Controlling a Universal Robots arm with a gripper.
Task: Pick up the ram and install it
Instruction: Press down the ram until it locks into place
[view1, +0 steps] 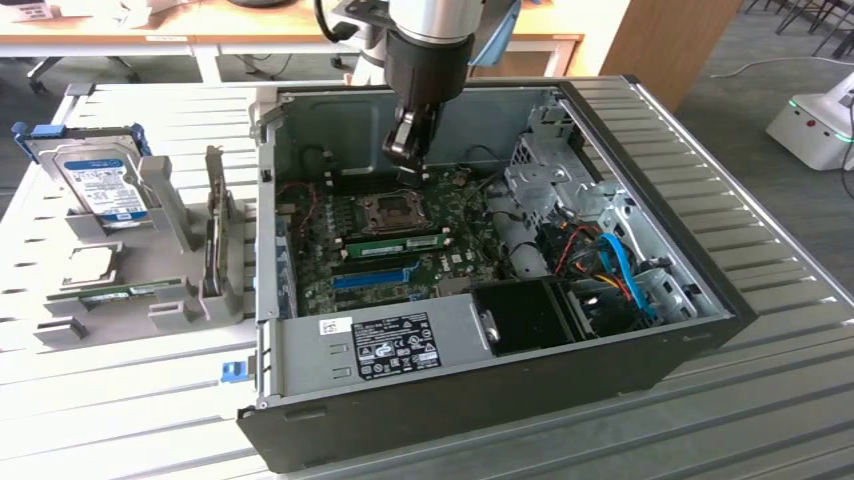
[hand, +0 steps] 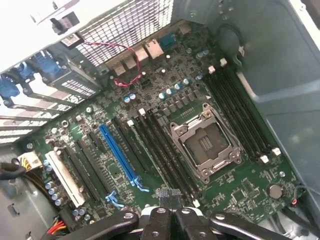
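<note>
An open computer case (view1: 694, 330) lies on the table with its motherboard (view1: 454, 262) facing up. My gripper (view1: 404, 155) hangs shut above the board, just behind the CPU socket (view1: 395, 208), and I see nothing between its fingers. In the wrist view the closed gripper (hand: 169, 197) sits over the black memory slots (hand: 165, 150) beside the CPU socket (hand: 205, 145). One ram (view1: 400, 243), a thin green stick, stands in a slot in front of the socket. A second ram (view1: 130, 292) lies in the grey holder (view1: 174, 315) at the exterior view's left.
A silver hard drive (view1: 107, 185) with a blue label stands in the grey holder. A long blue slot (view1: 370, 278) (hand: 117, 155) crosses the board. Drive cages and blue and orange cables (view1: 614, 265) fill the case's right side. The power supply (view1: 387, 345) sits at the front.
</note>
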